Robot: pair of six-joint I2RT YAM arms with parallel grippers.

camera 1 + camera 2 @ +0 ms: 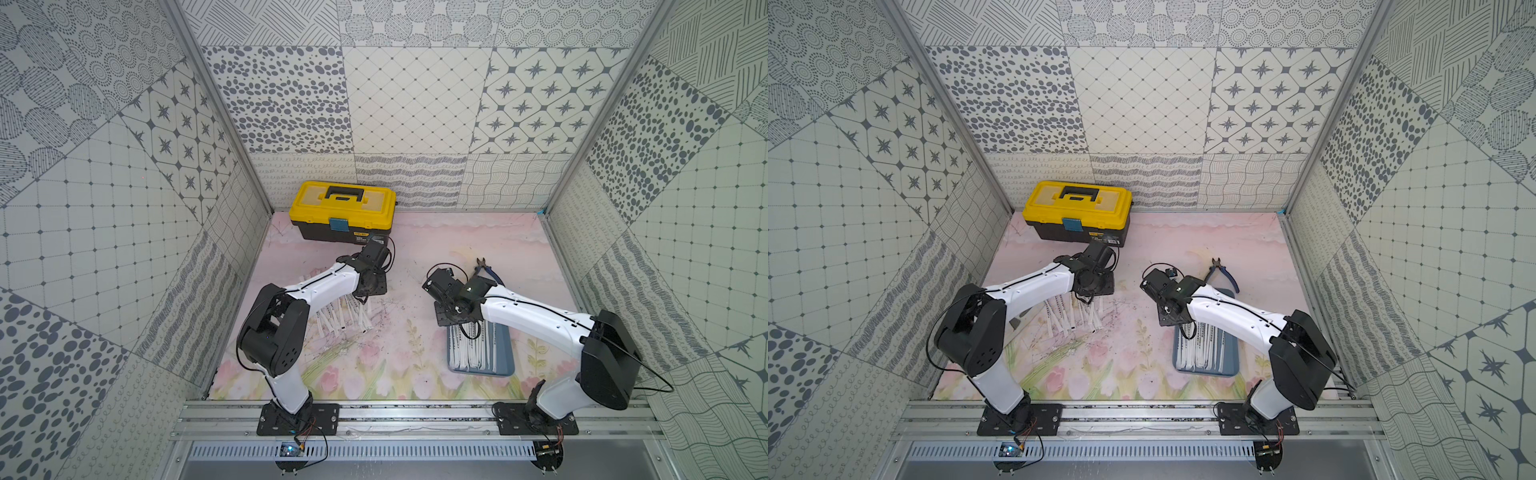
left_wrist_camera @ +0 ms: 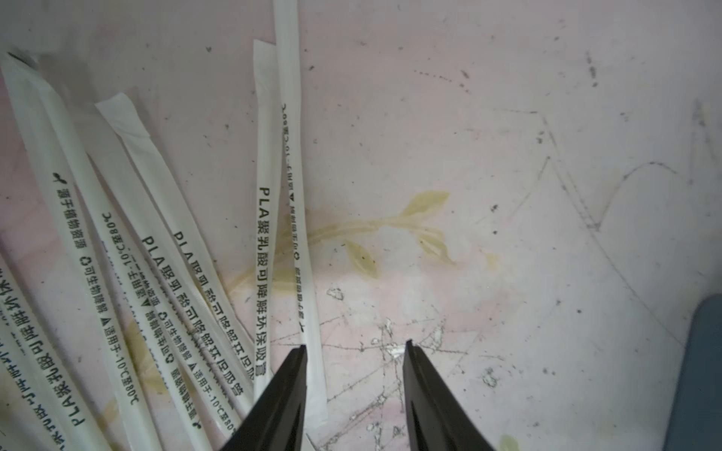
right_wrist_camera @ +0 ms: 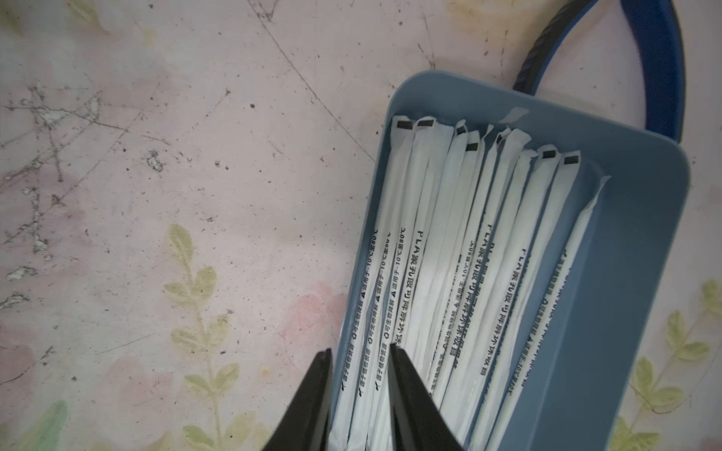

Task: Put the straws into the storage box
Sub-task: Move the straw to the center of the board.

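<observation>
White paper straws [image 2: 269, 242] lay loose on mat [image 2: 508, 234] beside your left pincer [image 2: 355, 344], nearer arm, jaws apart, empty; nearest ran lengthwise under one jaw. Right pincer [image 3: 359, 348] parted over half-full tray [image 3: 640, 234].

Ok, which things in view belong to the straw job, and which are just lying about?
For the job: loose straws; boxed straws; storage box.
Lying about: yellow-lidded toolbox; blue-handled pliers.
</observation>
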